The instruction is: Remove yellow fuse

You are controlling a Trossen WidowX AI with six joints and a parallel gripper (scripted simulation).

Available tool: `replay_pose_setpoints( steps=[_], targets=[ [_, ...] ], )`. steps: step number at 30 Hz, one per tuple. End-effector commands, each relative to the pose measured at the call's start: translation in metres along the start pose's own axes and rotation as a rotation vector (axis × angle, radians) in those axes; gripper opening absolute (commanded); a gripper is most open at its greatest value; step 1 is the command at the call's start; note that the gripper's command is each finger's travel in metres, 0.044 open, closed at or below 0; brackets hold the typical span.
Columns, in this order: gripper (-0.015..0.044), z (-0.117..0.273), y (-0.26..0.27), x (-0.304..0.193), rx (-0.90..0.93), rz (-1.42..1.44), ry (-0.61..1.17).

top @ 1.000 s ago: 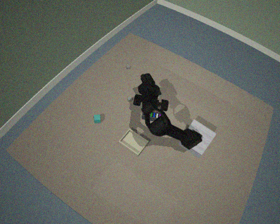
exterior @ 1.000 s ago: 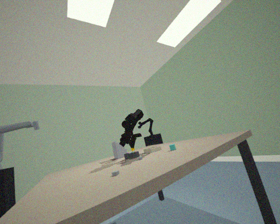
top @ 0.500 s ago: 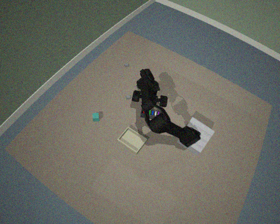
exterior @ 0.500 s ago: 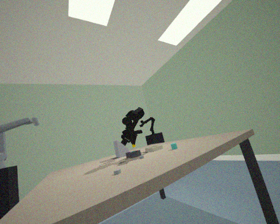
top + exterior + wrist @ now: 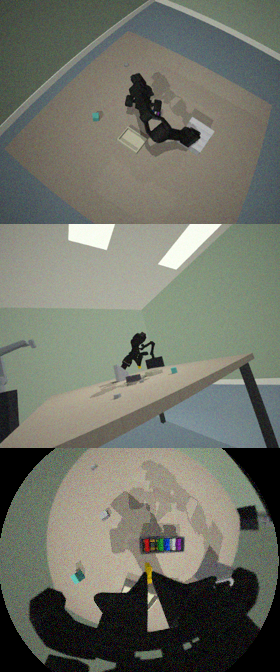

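Gripper (image 5: 149,584) clamped on yellow fuse (image 5: 149,571), centre of wrist view. Fuse hangs in the air, apart from fuse block (image 5: 161,544) just above it in frame. Exterior view: fuse (image 5: 139,367) well off table (image 5: 200,372). Tray (image 5: 132,139) sits lower left of arm in top view.

Pincer (image 5: 149,584) — yellow fuse (image 5: 149,571) — above fuse block (image 5: 161,545)

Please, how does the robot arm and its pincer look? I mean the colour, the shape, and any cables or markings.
The arm is matte black all over, built of chunky, rounded links on a boxy black base. The pincer is black too, with two broad fingers that taper toward the tips. A small purple spot shows on the arm in the top view. No cables or printed markings can be made out.
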State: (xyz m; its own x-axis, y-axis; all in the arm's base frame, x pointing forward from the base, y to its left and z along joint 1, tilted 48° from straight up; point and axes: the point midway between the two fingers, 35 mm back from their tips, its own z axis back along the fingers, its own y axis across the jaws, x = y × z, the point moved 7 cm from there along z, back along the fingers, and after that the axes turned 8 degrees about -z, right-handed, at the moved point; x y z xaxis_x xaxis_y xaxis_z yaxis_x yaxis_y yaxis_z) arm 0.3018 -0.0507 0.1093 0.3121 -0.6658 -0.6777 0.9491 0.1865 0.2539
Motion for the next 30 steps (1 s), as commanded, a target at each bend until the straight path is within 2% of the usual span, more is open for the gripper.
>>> replay_pose_setpoints(
  steps=[1, 20, 30],
  targets=[
    [0.0000, 0.000, 0.005, -0.025, -0.002, -0.011, 0.003],
    [0.0000, 0.001, 0.007, -0.141, 0.003, -0.008, 0.025],
    [0.0000, -0.004, 0.007, -0.145, 0.003, -0.008, 0.027]
  ],
)
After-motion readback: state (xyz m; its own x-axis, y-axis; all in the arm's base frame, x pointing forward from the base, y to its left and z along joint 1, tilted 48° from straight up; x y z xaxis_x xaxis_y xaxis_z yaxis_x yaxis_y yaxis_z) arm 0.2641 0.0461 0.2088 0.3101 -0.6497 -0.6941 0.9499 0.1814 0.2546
